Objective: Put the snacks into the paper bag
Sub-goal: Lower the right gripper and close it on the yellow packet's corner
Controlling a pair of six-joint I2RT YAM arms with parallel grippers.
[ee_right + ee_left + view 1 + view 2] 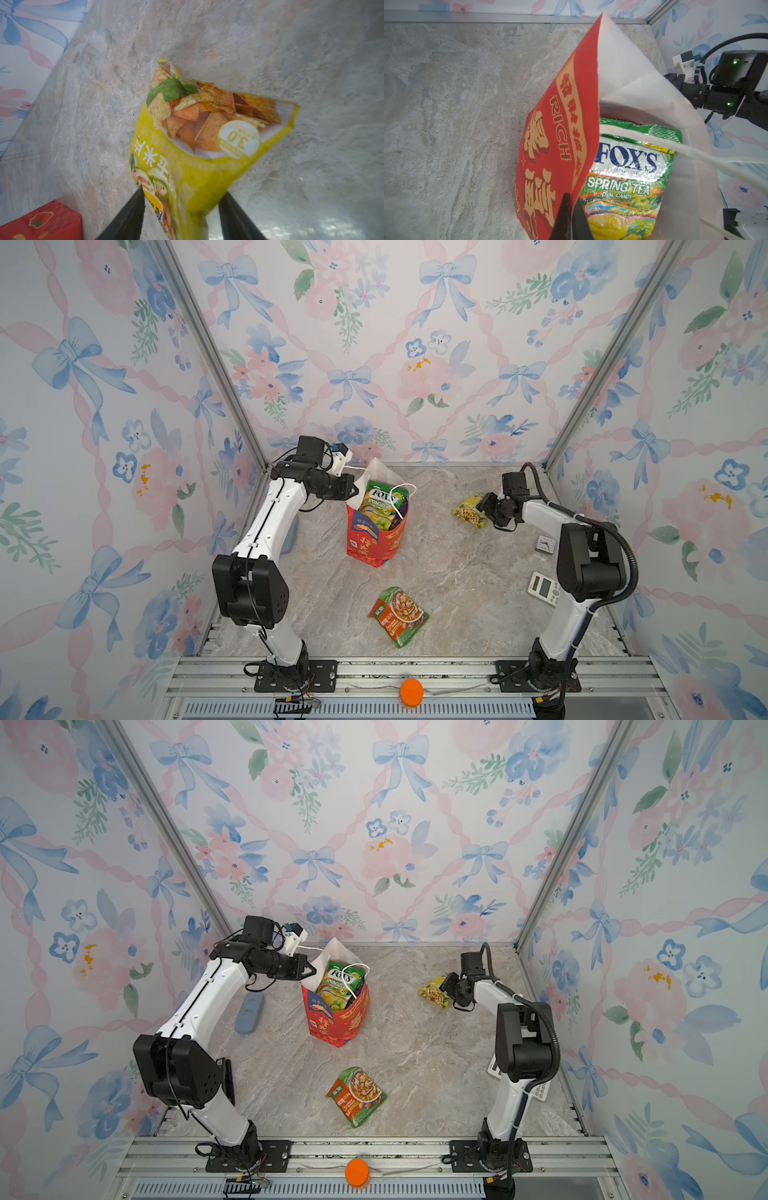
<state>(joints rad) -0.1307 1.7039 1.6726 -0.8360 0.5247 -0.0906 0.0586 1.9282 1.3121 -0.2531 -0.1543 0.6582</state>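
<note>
Now the paper bag (374, 543) stands upright on the table (457, 572), about in the middle between the left and right edges and a little nearer to the far edge. Its mouth is open. A green FOX'S packet (380, 502) stands up out of it, with more packets packed beside it. The left gripper (353, 491) is closed on the rim of the bag at its left side. In the left wrist view the two black fingers (566, 209) pinch the red paper between them.

The right gripper (184, 190) is over toward the far right corner. Its jaws stand apart, with the near end of a yellow packet (207, 135) between them, one fingertip at each edge. I cannot tell if they already press it.

A green and orange packet (399, 616) lies flat near the front edge, about in its middle, well apart from the bag. A small white clock (543, 543) and a white calculator (540, 587) lie along the right edge.
</note>
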